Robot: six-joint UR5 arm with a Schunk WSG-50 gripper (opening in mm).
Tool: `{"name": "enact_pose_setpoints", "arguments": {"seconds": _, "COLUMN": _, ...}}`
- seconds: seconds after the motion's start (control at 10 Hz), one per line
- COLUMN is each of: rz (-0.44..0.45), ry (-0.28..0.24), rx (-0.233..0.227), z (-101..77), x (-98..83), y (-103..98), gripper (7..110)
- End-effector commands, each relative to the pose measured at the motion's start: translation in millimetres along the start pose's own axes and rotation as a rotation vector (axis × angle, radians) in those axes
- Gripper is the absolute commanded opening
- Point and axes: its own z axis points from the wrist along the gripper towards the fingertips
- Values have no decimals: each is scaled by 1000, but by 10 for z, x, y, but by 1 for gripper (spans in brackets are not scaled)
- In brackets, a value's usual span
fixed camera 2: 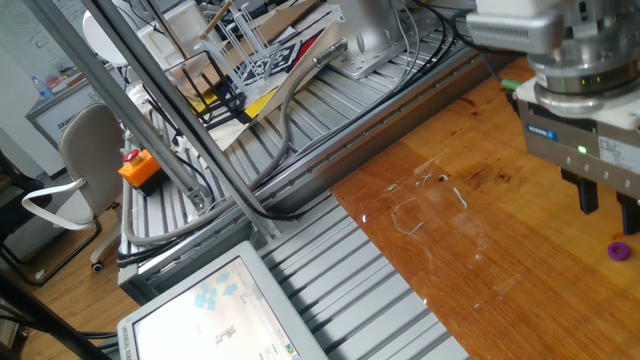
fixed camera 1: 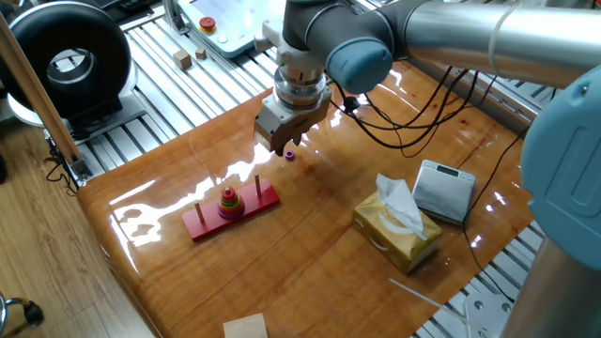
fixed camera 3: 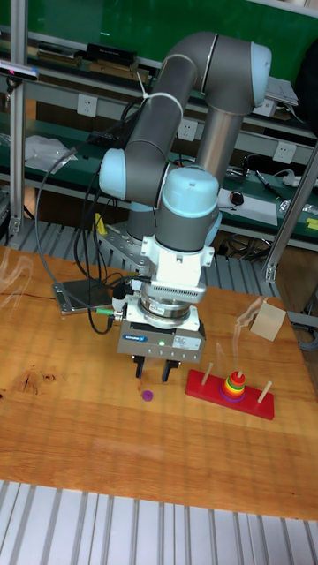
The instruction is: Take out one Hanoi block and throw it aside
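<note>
The Hanoi block (fixed camera 1: pixel 290 155) is a tiny purple ring lying flat on the wooden table, away from the pegs. It shows again as the Hanoi block (fixed camera 3: pixel 148 395) and at the right edge as the Hanoi block (fixed camera 2: pixel 620 251). My gripper (fixed camera 3: pixel 152 371) hangs just above it, open, with nothing between its fingers. Seen from the side, the gripper (fixed camera 1: pixel 285 145) is slightly left of the ring. The red three-peg base (fixed camera 1: pixel 231 211) lies to the front left, with a stack of coloured rings (fixed camera 1: pixel 228 200) on its middle peg.
A tissue box (fixed camera 1: pixel 397 225) and a grey device (fixed camera 1: pixel 445 191) sit on the table's right side. Black cables (fixed camera 1: pixel 404 122) trail behind the arm. A wooden block (fixed camera 3: pixel 268 322) stands behind the base. Slatted metal framing (fixed camera 2: pixel 330 270) borders the table.
</note>
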Motion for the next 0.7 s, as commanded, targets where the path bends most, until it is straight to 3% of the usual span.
{"name": "enact_pose_setpoints", "arguments": {"seconds": 0.0, "rz": 36, "ry": 2, "rx": 16, "z": -139, "x": 54, "y": -42, "gripper": 44}}
{"name": "enact_pose_setpoints", "arguments": {"seconds": 0.6, "rz": 38, "ry": 4, "rx": 16, "z": -148, "x": 59, "y": -40, "gripper": 44}}
